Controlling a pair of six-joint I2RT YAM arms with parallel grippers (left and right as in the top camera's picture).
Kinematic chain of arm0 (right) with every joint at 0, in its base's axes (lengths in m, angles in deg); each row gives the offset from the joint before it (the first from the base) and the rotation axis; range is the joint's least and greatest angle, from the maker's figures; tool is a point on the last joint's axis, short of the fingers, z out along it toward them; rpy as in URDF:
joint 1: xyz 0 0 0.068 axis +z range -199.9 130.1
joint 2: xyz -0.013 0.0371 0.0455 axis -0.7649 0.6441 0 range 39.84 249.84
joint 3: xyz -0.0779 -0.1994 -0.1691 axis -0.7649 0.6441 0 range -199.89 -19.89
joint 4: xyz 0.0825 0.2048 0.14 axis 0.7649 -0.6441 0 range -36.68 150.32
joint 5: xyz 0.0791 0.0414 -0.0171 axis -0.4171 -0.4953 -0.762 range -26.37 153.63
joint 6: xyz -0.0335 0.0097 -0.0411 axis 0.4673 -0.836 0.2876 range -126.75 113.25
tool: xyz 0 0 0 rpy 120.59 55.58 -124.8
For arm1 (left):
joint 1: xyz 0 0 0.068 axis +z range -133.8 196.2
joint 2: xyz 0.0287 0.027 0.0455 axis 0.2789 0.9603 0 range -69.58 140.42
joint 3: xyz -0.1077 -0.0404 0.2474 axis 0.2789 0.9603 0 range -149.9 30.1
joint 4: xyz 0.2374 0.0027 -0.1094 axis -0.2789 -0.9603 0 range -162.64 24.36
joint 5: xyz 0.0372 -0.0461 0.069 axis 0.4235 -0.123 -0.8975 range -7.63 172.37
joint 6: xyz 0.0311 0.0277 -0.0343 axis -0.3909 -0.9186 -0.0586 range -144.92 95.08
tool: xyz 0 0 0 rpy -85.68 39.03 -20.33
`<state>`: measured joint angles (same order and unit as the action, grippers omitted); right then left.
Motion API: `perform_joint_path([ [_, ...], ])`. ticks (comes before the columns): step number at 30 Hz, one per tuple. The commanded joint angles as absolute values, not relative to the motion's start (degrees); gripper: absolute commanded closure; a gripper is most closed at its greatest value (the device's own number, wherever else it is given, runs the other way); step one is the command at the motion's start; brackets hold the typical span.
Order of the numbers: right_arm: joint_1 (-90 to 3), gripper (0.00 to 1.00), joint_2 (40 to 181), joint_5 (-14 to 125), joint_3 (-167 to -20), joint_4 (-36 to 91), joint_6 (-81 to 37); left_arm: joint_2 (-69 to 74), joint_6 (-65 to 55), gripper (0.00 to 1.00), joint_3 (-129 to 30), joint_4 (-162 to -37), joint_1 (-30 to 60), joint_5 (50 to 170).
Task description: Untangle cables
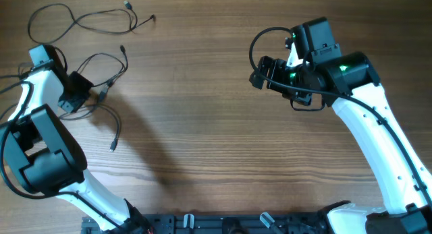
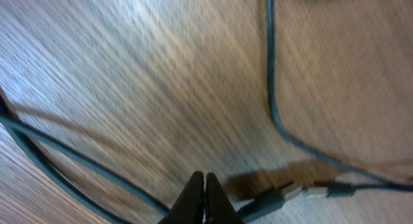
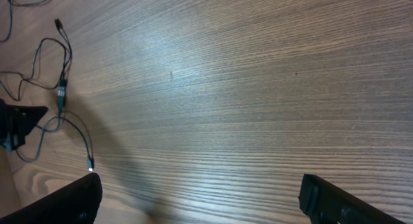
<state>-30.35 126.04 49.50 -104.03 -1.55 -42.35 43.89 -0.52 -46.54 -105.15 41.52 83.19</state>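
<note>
While the right gripper [image 3: 200, 195] gapes empty, the left gripper [image 2: 204, 188] is closed beside the cables [image 2: 273, 108]; whether pinching one, unclear.

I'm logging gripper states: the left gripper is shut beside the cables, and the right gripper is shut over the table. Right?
No: the right gripper is open, jaws wide apart over the table, as the right wrist view shows. The left gripper is shut beside the cables.
</note>
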Motion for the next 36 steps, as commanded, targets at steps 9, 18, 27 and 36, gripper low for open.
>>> perform_joint_path([
  [9,-30.5,0.0,126.6,48.7,-104.6,-1.3,-42.9,44.8,0.0,0.96,-39.4,-95.1,41.0,85.6],
  [18,-30.5,0.0,126.6,48.6,-104.6,-0.9,-42.9,44.8,0.0,0.96,-38.9,-101.9,40.7,90.5],
  [27,-30.5,0.0,126.6,47.3,-104.6,-0.9,-42.9,44.8,0.0,0.96,-38.9,-106.5,40.9,89.4],
  [36,-30.5,0.0,126.6,47.3,-104.6,-1.0,-42.9,44.7,4.1,0.96,-38.9,-111.0,42.5,85.5],
])
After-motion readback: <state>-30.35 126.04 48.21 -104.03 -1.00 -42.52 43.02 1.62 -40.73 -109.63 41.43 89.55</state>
